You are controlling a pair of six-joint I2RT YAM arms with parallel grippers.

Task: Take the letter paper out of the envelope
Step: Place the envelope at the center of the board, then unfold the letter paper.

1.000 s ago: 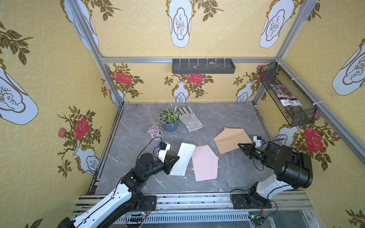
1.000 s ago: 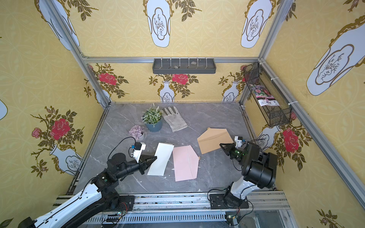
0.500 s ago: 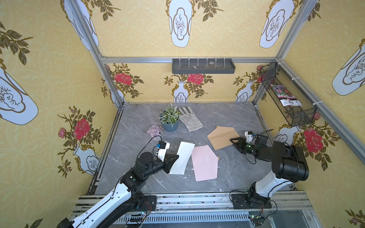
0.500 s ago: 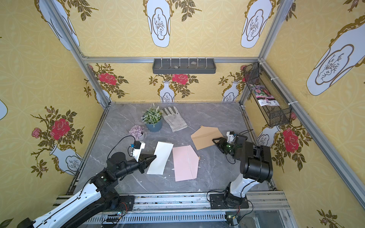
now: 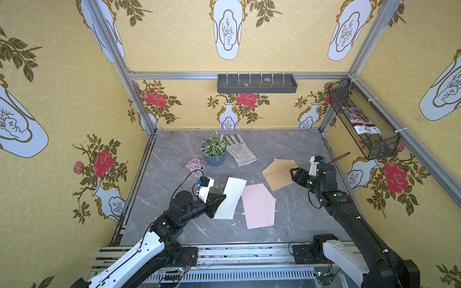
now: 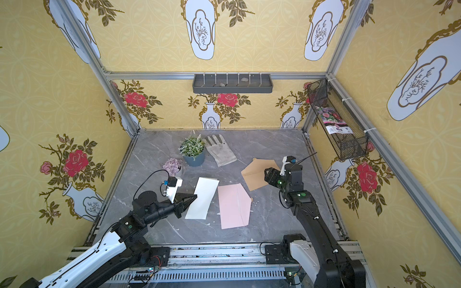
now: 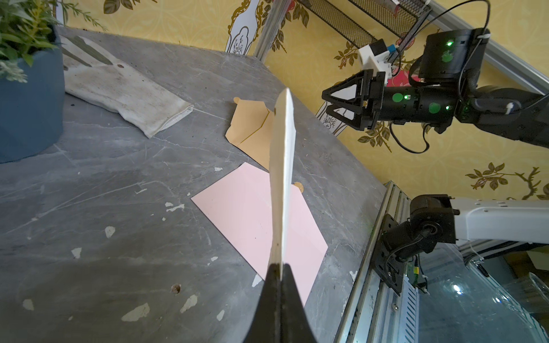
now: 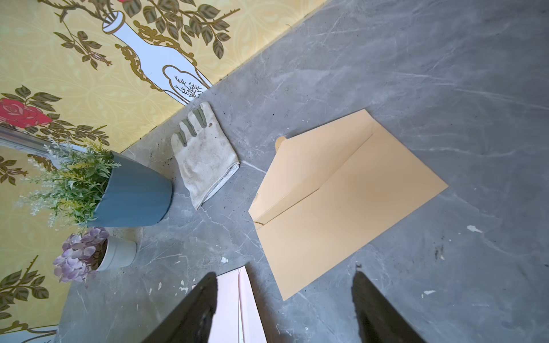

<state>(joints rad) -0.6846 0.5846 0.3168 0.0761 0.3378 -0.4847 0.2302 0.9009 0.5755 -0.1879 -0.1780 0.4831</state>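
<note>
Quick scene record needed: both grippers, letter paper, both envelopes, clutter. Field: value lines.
left gripper: shut on white letter paper, sheet held off the table
right gripper: open, empty, above tan envelope
tan envelope: flat on table, flap open
pink envelope: flat on table, beside the paper
clutter: potted plant, glove, small purple flower pot

Left claw [image 5: 222,198] clamped tight, arm raised and outstretched; right claw [image 5: 292,175] agape, raised.
</note>
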